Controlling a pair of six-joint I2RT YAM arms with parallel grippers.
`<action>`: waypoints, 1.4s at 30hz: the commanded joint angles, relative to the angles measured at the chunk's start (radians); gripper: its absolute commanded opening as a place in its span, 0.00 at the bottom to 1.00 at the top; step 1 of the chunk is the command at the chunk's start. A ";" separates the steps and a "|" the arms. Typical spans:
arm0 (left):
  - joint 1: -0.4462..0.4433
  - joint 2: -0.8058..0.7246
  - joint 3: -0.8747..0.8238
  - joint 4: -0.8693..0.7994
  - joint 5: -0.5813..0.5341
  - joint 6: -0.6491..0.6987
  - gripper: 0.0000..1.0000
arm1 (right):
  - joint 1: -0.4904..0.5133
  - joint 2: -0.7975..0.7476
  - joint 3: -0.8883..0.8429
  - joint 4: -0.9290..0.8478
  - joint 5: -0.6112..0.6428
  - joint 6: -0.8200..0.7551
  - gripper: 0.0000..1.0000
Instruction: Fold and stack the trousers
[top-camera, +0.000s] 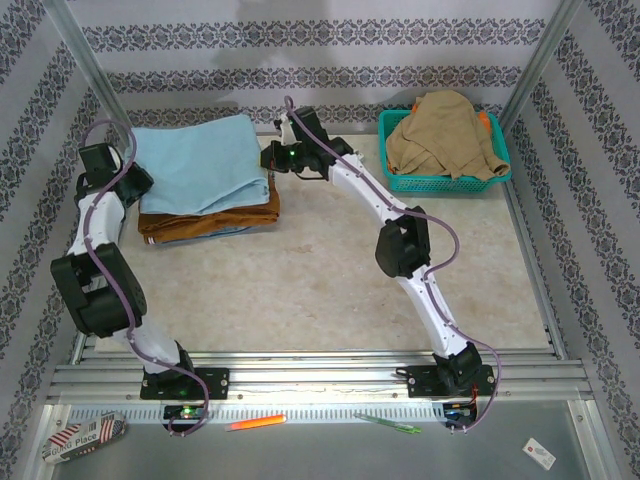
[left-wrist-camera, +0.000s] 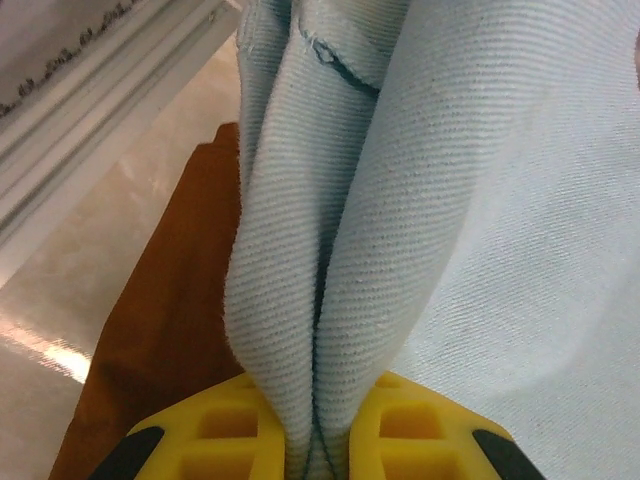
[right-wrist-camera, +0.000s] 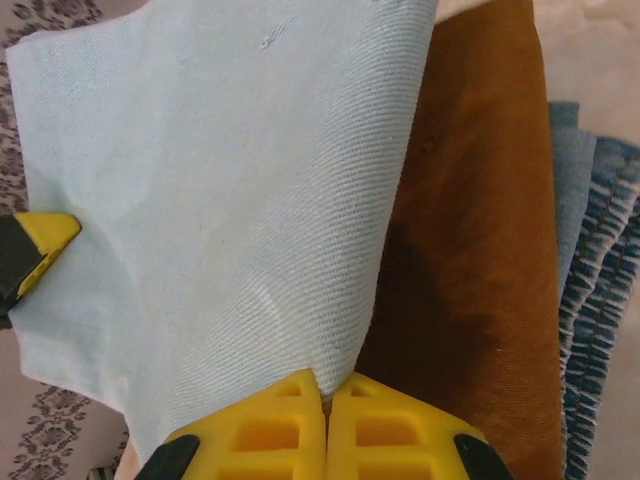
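Observation:
The light sky-blue trousers (top-camera: 200, 160) lie folded on top of a pile at the back left of the table. My left gripper (top-camera: 140, 184) is at the pile's left edge. In the left wrist view its yellow fingers (left-wrist-camera: 225, 435) are shut on a thick doubled fold of the trousers (left-wrist-camera: 480, 200). My right gripper (top-camera: 271, 158) is at the pile's right edge. Seen from the right wrist, that gripper (right-wrist-camera: 327, 405) is shut on a thin corner of the blue trousers (right-wrist-camera: 220, 180), which lift away from the garment beneath.
Under the trousers lies a rust-orange garment (top-camera: 215, 218) (right-wrist-camera: 470, 250) on folded denim (right-wrist-camera: 600, 250). A teal basket (top-camera: 445, 182) at the back right holds a tan garment (top-camera: 445, 130). Bare tabletop (top-camera: 300, 270) spreads between pile and arm bases. Pens (top-camera: 255, 423) lie on the near ledge.

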 joint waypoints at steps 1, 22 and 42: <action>0.034 0.065 0.011 0.113 -0.008 -0.055 0.00 | -0.033 0.044 0.026 -0.021 -0.015 0.016 0.00; 0.043 -0.237 -0.006 -0.189 -0.096 -0.140 0.98 | -0.095 -0.270 -0.302 0.105 -0.126 0.066 0.50; -0.798 -0.360 -0.640 0.374 -0.470 -0.237 0.13 | -0.136 -1.176 -1.621 0.506 0.171 -0.020 0.60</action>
